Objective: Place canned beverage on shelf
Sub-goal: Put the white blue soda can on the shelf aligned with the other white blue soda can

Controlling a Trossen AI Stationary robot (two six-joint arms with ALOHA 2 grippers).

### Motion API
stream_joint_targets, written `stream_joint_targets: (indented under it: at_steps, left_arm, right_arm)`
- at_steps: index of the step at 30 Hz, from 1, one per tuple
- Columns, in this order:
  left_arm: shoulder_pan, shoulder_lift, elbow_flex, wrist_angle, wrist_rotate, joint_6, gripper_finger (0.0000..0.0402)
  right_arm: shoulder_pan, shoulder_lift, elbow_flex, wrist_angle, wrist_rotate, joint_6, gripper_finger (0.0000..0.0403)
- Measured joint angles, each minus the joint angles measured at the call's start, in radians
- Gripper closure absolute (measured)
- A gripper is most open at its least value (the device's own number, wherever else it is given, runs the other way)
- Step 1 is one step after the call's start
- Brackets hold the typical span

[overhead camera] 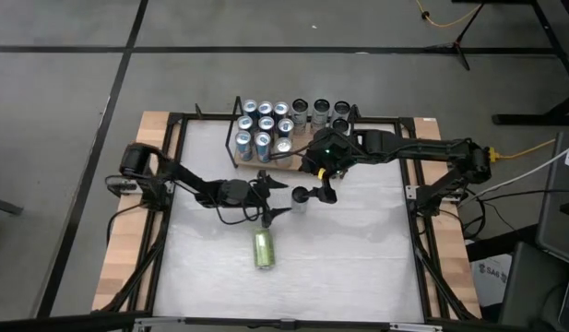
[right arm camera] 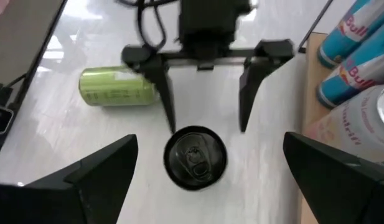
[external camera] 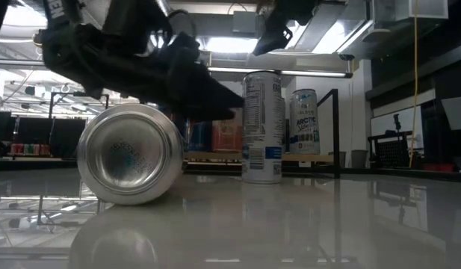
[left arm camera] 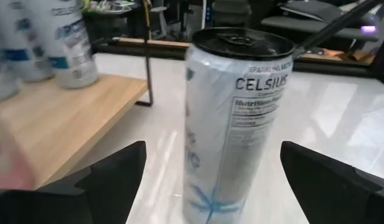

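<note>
While the upright Celsius can (overhead camera: 300, 201) stands at frame centre, just below the shelf (overhead camera: 266, 164), you have it unplaced. Left gripper (overhead camera: 277, 198): released, fingers flanking it, no contact visible. Right gripper (overhead camera: 319, 189): released, above it. Green can (overhead camera: 264, 249): lying lower centre. Shelf already holds about 13 cans; grasp and placement remain.

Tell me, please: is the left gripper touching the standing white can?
Apart. In the right wrist view, the left gripper is open, its fingertips stopping short of the white can, with bare table visible between.
</note>
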Motion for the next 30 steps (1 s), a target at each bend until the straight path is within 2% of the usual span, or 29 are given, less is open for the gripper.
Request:
stream_joint_targets:
  at_steps: [9, 15, 22, 26, 30]
  left_arm:
    - [-0.022, -0.191, -0.177, -0.047, 0.011, -0.241, 0.0037]
    - [-0.069, -0.279, -0.253, -0.046, 0.063, -0.385, 0.0037]
    - [-0.116, -0.287, -0.256, -0.046, 0.064, -0.45, 0.0037]
    - [-0.129, -0.287, -0.256, -0.046, 0.059, -0.47, 0.0037]
    - [-0.137, -0.287, -0.256, -0.046, 0.057, -0.5, 0.0037]
  right_arm:
    - [0.0, 0.001, 0.0, -0.008, -0.018, -0.117, 0.0013]
    - [0.0, 0.036, 0.0, -0.009, -0.022, -0.189, 0.0013]
    - [0.016, 0.102, 0.0, -0.008, -0.061, -0.27, 0.0013]
    - [0.035, 0.13, 0.0, -0.01, -0.058, -0.316, 0.0013]
    - [0.055, 0.155, 0.0, -0.011, -0.012, -0.358, 0.0013]
